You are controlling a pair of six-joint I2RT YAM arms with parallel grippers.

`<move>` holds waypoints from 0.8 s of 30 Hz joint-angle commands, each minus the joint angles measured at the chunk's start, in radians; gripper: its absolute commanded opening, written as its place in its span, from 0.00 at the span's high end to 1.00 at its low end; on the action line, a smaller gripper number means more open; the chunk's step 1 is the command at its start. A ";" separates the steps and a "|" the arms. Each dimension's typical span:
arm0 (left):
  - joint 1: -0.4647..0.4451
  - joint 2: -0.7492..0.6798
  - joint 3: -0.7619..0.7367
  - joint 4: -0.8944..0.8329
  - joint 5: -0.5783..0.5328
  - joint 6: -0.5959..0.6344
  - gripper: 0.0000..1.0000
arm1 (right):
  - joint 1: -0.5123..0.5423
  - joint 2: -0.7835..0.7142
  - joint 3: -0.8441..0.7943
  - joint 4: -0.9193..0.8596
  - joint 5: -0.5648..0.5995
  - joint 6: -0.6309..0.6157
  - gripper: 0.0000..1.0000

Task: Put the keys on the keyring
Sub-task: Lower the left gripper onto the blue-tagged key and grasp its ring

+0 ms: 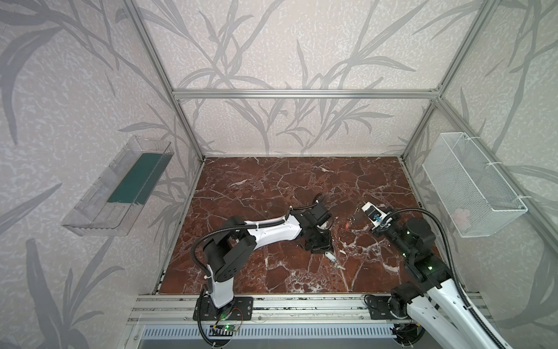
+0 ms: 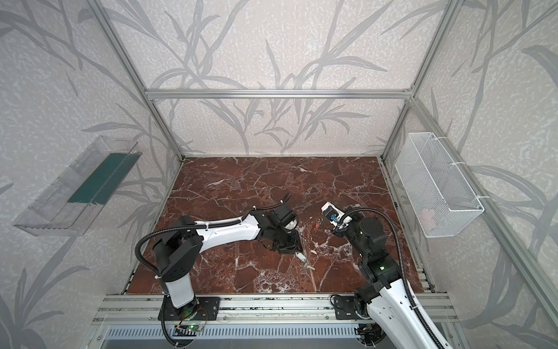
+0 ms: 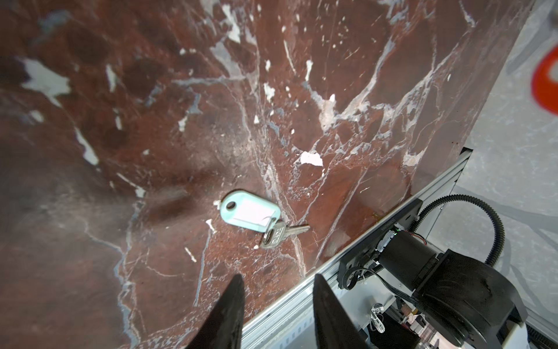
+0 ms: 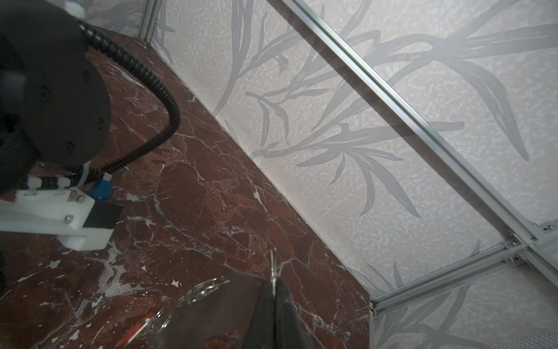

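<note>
One white-tagged key (image 3: pixel 250 216) lay lower centre; left gripper (image 3: pixel 278 279) spread, right gripper (image 4: pixel 274 282) pinched keyring (image 4: pixel 274 263). Risk: flat key could skid on marble (image 3: pixel 120 90).

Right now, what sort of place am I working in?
Probably a lab robot work cell, not a home: an aluminium frame with leaf-print panels boxes in a marble-look tabletop, and the left arm and right arm are bolted to a front rail.
</note>
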 commanded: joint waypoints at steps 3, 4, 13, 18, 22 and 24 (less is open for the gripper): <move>-0.025 0.046 0.018 0.008 0.016 -0.092 0.61 | -0.003 -0.044 0.006 -0.022 -0.006 0.043 1.00; -0.027 0.058 0.024 0.001 0.021 -0.097 0.61 | -0.003 -0.048 0.001 -0.023 -0.006 0.051 1.00; -0.054 0.108 0.066 -0.032 0.026 -0.106 0.63 | -0.002 -0.066 -0.024 -0.023 -0.023 0.078 1.00; -0.064 0.145 0.119 -0.073 0.032 -0.079 0.67 | -0.002 -0.077 -0.035 -0.027 -0.027 0.087 1.00; -0.065 0.176 0.144 -0.083 0.042 -0.080 0.71 | -0.002 -0.087 -0.050 -0.032 -0.025 0.084 1.00; -0.065 0.178 0.149 -0.088 0.040 -0.081 0.71 | -0.002 -0.086 -0.050 -0.038 -0.025 0.073 1.00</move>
